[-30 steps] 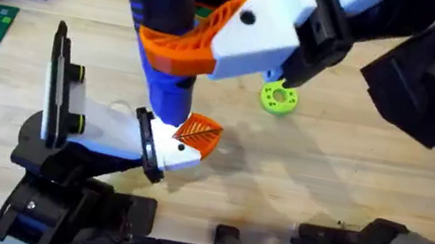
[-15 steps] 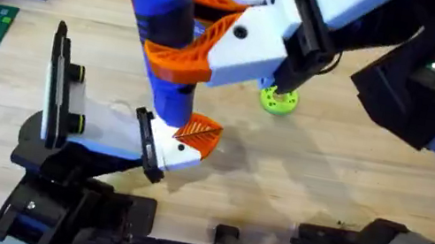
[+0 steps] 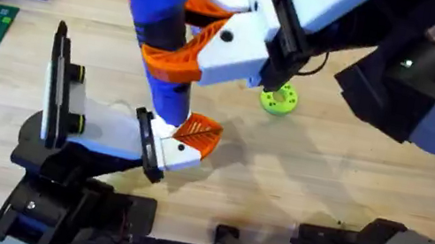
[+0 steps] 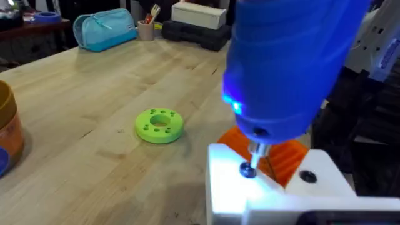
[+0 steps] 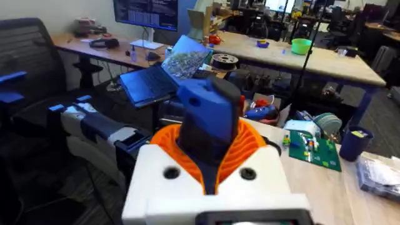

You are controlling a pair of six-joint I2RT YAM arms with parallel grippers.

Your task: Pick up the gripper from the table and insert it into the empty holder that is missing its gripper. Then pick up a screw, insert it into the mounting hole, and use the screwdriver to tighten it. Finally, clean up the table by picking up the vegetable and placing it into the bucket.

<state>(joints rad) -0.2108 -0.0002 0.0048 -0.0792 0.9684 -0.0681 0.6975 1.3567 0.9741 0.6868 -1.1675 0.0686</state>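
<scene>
Bucket cut off at the left wrist view's edge — screwdriver body blurred, top out of frame.

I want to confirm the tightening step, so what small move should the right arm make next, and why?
Probably keep the screwdriver upright and press lightly down: its thin tip already sits on the screw in the white mounted gripper, and the right gripper holds it.

Office chair; cluttered wooden desks behind

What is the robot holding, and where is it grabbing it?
The right gripper holds the blue screwdriver around its upper body, orange pads on both sides.
</scene>
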